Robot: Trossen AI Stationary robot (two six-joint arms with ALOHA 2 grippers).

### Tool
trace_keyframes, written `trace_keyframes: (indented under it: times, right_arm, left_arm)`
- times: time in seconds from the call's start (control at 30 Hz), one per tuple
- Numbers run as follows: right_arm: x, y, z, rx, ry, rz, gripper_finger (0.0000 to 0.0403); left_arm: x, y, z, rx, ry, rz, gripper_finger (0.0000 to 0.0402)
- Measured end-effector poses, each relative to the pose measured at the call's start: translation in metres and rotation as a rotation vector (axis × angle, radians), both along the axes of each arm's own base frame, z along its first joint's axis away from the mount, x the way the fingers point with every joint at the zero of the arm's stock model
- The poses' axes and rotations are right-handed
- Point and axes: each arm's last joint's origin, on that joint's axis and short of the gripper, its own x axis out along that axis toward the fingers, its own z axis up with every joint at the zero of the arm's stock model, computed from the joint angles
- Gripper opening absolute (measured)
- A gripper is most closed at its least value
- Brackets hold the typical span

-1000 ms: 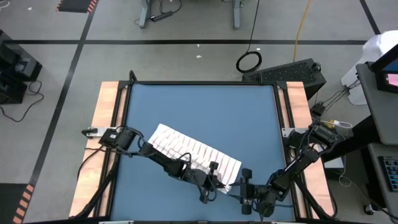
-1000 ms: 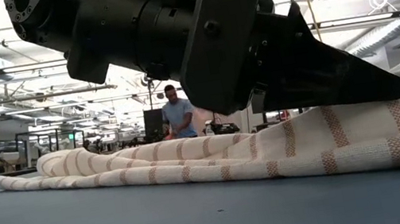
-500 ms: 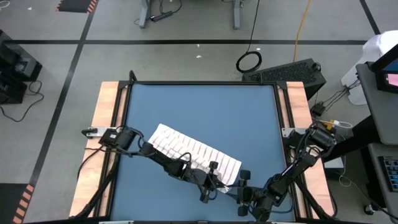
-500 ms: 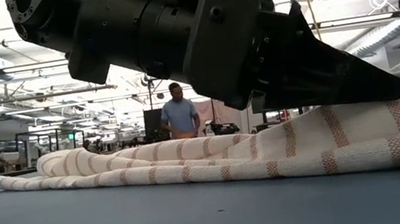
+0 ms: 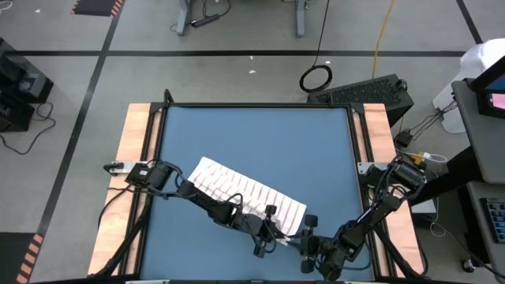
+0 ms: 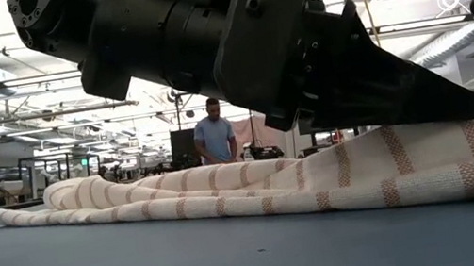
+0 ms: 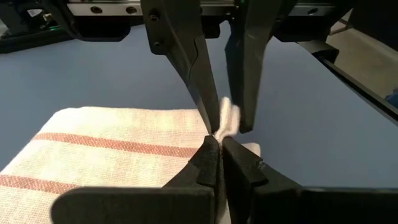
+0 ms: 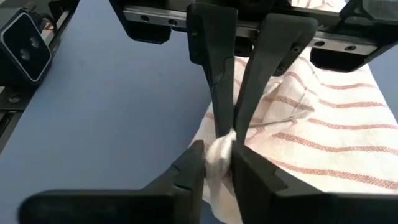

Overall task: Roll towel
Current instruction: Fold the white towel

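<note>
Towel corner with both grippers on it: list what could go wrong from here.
1. The left gripper and the right gripper pinch the same small corner of the towel nose to nose, so their fingers could collide when they move.
2. Each grip holds only a small bunch of cloth at the edge, so a pull could let it slip out.
3. The rest of the towel lies wavy and slanted across the table, so a roll started here may come out crooked.

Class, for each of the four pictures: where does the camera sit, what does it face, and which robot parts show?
High: overhead, facing down; both arms, towel, table.
Low: table height, facing the room; an arm over the towel, a person behind.
Left wrist: left gripper shut on towel.
Right wrist: right gripper pinching towel.
Both wrist views share one towel corner and the opposite gripper.
</note>
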Motion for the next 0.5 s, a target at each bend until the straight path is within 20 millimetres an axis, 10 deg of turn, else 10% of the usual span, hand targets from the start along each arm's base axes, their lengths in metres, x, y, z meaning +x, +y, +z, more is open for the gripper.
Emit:
trace_keyframes:
  times: [0.3, 0.5]
  right_arm:
    - [0.000, 0.000, 0.000, 0.031, 0.007, -0.003, 0.0009]
    - [0.000, 0.001, -0.001, 0.058, 0.009, -0.012, 0.0009]
  left_arm:
    - [-0.002, -0.001, 0.007, -0.010, 0.020, -0.002, 0.0023]
    - [-0.024, 0.001, 0.060, 0.096, 0.111, 0.093, 0.0099]
